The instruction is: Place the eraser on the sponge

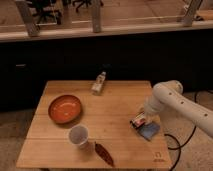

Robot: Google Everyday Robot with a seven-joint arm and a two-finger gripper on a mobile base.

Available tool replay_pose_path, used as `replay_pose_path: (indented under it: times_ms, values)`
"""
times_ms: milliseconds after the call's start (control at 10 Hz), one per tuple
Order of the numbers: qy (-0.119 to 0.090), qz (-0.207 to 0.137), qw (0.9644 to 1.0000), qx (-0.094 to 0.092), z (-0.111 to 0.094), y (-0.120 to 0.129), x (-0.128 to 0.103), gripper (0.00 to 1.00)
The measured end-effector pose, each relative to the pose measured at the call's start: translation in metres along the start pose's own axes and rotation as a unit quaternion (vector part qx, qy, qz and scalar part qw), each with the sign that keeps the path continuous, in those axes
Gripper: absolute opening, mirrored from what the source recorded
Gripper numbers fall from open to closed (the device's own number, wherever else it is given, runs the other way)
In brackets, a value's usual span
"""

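A dark red leaf [104,152] lies at six o'clock on the table [120,107], with a cup [78,136] beside it. The blue sponge [149,132] sits at four o'clock. The gripper [141,120] pinches the eraser [138,122] at the sponge's ten o'clock edge. Farther back, a bowl [65,108] sits at nine and a bottle [98,83] at twelve.

gripper [142,119]: low over the right side of the table [120,102], clamped on the eraser [138,122], outline melting into the pale wrist
eraser: far end tucked under the gripper, sleeve print too small to read
sponge [150,132]: far-left corner covered by the eraser; touching or not, can't tell
arm [176,101]: runs off the right edge
bottle [99,83]: label a blur
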Motion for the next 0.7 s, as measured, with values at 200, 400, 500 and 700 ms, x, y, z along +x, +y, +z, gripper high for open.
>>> replay_pose_path:
  times_ms: [200, 400, 500, 700]
  values:
    - [-0.007, 0.009, 0.9999, 0.004, 0.002, 0.01, 0.004, 0.0]
    - [-0.011, 0.014, 0.9998, 0.007, 0.001, 0.022, 0.005, 0.0]
    - [-0.012, 0.015, 0.9998, 0.007, 0.002, 0.026, 0.005, 0.0]
    - [-0.016, 0.012, 0.9998, 0.005, 0.005, 0.031, 0.0, 0.0]
